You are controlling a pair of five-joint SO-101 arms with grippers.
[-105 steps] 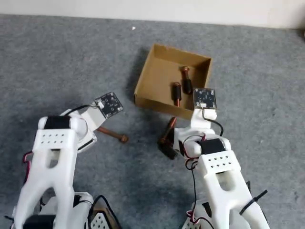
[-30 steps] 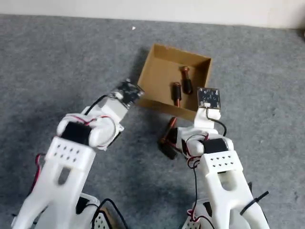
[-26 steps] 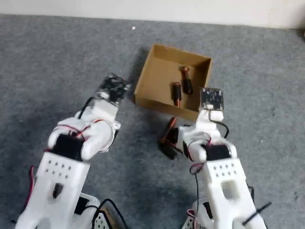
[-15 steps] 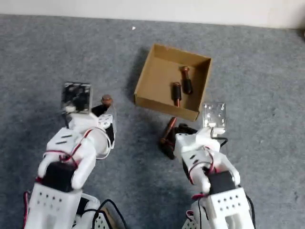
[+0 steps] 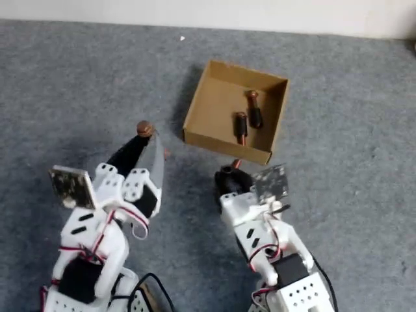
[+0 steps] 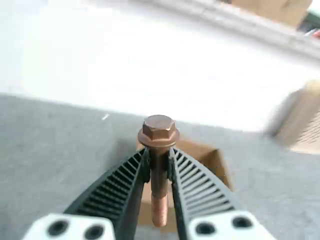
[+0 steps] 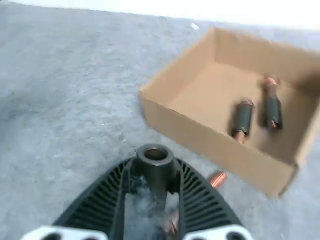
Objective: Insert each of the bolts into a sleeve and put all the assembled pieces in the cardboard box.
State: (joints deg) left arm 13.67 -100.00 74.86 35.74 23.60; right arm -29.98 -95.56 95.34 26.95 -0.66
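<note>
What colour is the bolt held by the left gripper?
The bolt is copper-coloured; the left wrist view shows it best.

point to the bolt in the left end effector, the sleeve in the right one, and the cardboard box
bolt [image 6: 158, 131], left wrist view, hex head
sleeve [image 7: 156, 172], right wrist view, outer wall
cardboard box [image 5: 224, 146], high view, near outer wall

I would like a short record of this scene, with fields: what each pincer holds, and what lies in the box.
Left pincer: shut on a copper hex-head bolt, head past the fingertips
Right pincer: shut on a dark metal sleeve, open end showing
Brown cardboard box: two assembled pieces inside, lying side by side
Surface: grey carpet
</note>
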